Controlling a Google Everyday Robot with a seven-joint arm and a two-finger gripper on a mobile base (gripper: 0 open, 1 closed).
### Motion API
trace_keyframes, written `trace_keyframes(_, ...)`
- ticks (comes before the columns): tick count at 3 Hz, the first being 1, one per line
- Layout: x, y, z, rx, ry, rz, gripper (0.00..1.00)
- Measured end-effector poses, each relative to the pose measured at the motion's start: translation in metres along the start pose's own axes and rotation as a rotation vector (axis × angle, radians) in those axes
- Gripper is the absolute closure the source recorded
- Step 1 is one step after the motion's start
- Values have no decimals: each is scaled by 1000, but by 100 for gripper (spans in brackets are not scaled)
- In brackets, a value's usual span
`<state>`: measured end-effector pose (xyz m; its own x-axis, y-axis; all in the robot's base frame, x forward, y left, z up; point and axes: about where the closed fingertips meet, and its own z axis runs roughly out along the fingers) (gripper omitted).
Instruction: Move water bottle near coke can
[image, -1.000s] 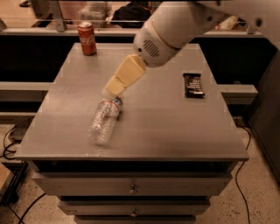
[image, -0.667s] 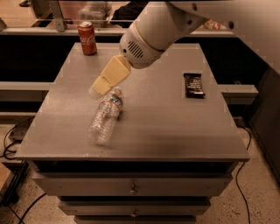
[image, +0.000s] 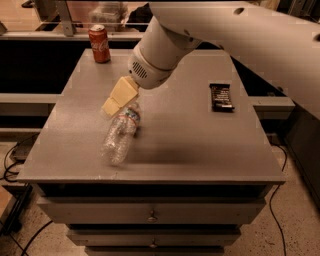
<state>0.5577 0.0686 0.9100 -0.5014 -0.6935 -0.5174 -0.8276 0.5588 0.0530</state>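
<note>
Water bottle (image: 120, 136) unmoved; tool (image: 112, 105) shifted left, beside it

coke can (image: 99, 44) — white script, likely Coca-Cola; gripper (image: 112, 105) near water bottle (image: 120, 135).

My gripper (image: 116, 101) hangs low over the table (image: 200, 145), just beside the far end of the water bottle (image: 119, 136). From there to the coke can (image: 99, 44) in the far left corner, the top is bare, so I could pass. A dark snack bar (image: 221, 97) lies well off to the right.
</note>
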Motion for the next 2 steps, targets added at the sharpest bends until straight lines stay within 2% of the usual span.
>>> trace_keyframes(1,17,-8,18,31,60,54,0)
trace_keyframes(2,30,-8,36,28,105,84,0)
